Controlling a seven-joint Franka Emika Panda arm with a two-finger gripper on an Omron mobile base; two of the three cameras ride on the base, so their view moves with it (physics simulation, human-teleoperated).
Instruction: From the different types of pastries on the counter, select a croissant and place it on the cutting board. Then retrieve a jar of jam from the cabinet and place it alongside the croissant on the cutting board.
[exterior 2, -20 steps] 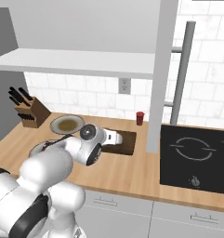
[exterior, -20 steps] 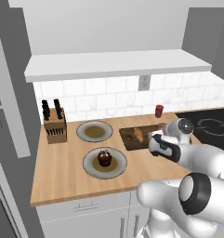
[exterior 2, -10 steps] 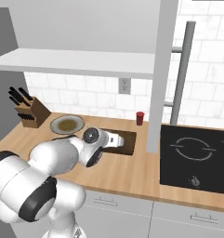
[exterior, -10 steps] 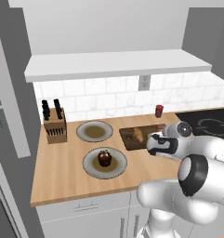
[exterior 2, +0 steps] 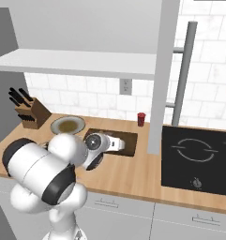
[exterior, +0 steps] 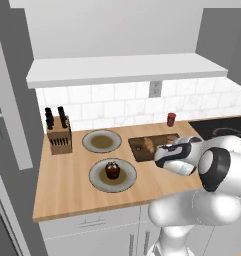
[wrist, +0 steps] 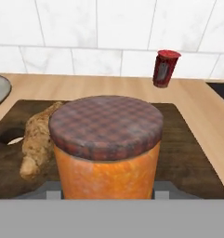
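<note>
The jar of jam (wrist: 106,153), orange with a dark checked lid, stands upright close to the hand camera with my gripper (wrist: 106,190) shut on its sides. It is low over the near part of the dark cutting board (wrist: 187,153); whether it touches the board is hidden. The pale croissant (wrist: 36,139) lies on the board just left of the jar. From the left base view my gripper (exterior: 161,156) reaches over the board's (exterior: 137,147) right half. The dark cupcake (exterior: 112,170) sits on a round plate (exterior: 99,181) on the counter (exterior: 67,185).
A red canister (wrist: 165,68) stands by the tiled wall behind the board. A second round plate (exterior: 102,141) and a knife block (exterior: 58,137) are to the left. The black cooktop (exterior 2: 199,159) lies to the right. The white cabinet shelf (exterior: 122,67) hangs overhead.
The arm's upper links have swung round, while the hand with the jar has stayed almost in place over the board.
</note>
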